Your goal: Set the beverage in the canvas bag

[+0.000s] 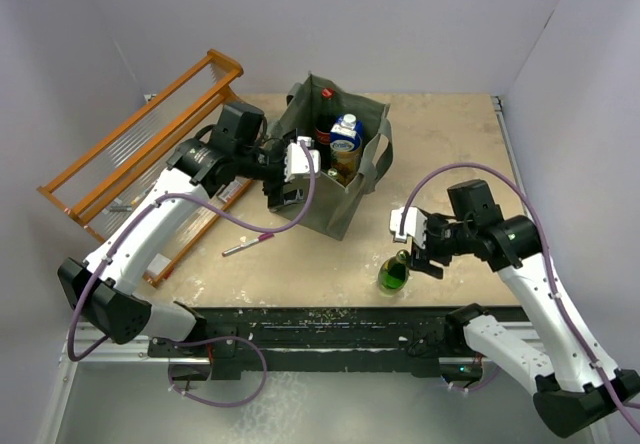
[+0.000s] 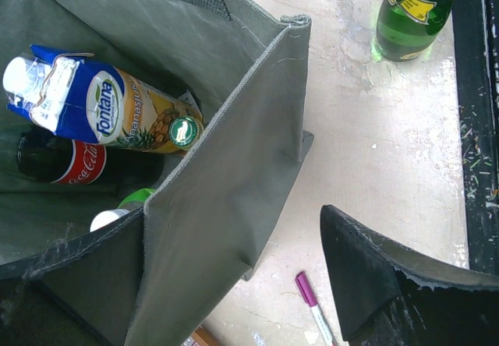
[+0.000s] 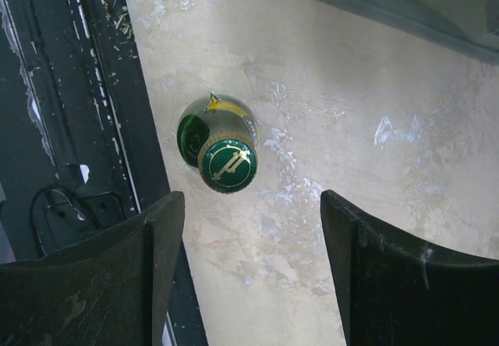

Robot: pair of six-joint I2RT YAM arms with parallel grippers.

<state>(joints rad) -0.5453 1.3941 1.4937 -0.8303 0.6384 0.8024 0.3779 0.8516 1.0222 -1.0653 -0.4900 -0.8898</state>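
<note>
The left gripper [image 1: 297, 179] was held at the near-left rim of the canvas bag [image 1: 335, 212], fingers spread astride the fabric wall; a Coca-Cola bottle [image 2: 66, 167] and a Fontana juice carton [image 2: 101, 112] were seen inside. To the right, the green glass bottle [image 1: 393, 275] was stood upright on the table [image 1: 460, 164] outside the bag, the right gripper [image 1: 418, 249] poised above its cap, fingers apart.

The blue juice carton [image 2: 101, 112] reads "fontana", with "ananas" partly legible. At seven o'clock from it, the dark bottle [image 2: 74, 165] has a red "Coca-Cola" label. The green bottle [image 2: 413, 11] has an illegible yellow label.
</note>
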